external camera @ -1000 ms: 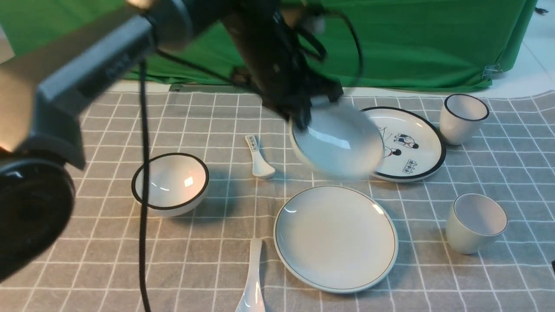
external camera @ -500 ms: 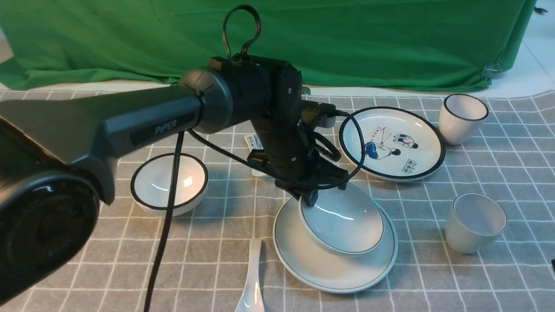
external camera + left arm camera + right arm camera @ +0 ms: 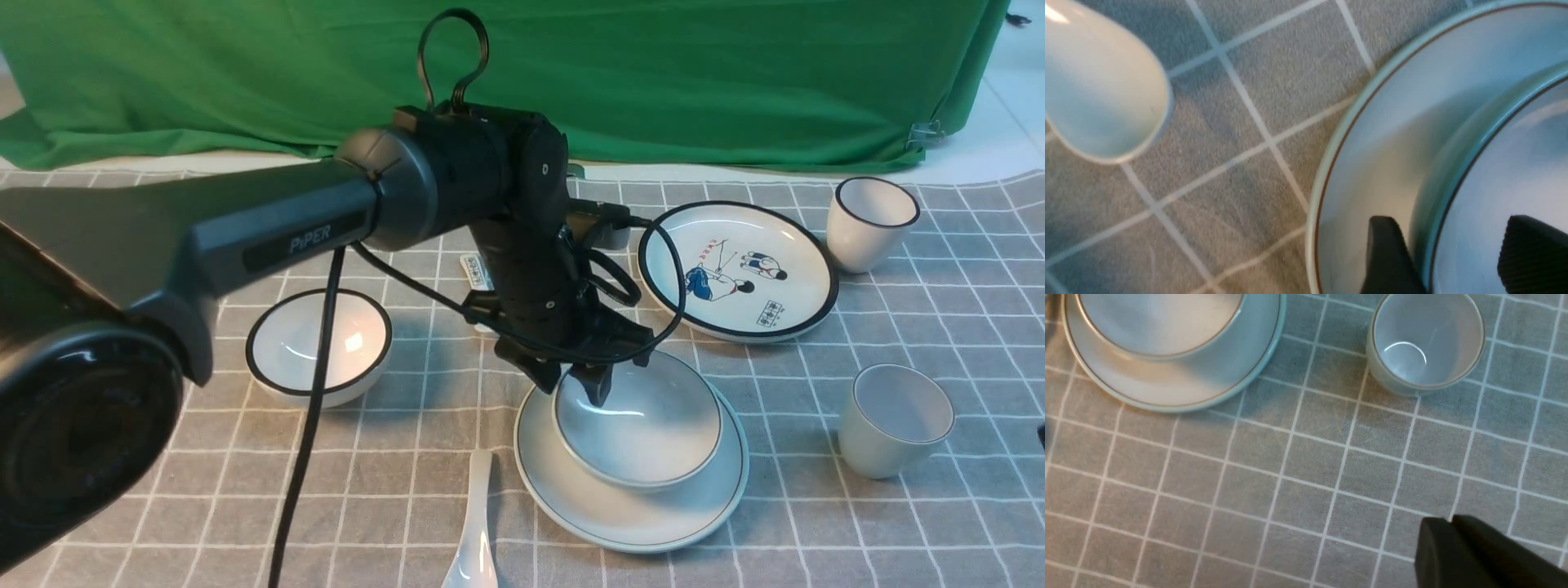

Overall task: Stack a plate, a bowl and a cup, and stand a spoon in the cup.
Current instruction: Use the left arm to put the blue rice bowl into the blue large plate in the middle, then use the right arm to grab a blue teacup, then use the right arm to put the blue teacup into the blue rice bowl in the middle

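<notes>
Bowl on plate: from the front, the shallow, wide, pale grey-white bowl [image 3: 653, 425] sits mouth up inside the large round pale grey-white plate [image 3: 596, 510], toward its far side, on the grey checked cloth [image 3: 392, 474] of the bench. My left gripper [image 3: 570, 382] hangs at the bowl's far left rim with its fingers spread. The small handleless pale grey-white cup [image 3: 894, 420] stands upright on the cloth to the right of the plate, apart from it. The plain glossy white ceramic spoon [image 3: 475, 531] lies flat just left of the plate. Its long axis runs near to far, with the narrow handle tip pointing away from me and the wide end cut off at the near edge.

From my left wrist, the two black fingers straddle the bowl's rim, one outside and one inside with a clear gap: released, gripping nothing.

From my right wrist, the cup stands mouth up beside the stacked plate and bowl, not touching them. My right gripper [image 3: 1443, 526] hovers over bare cloth, clenched on nothing.
</notes>
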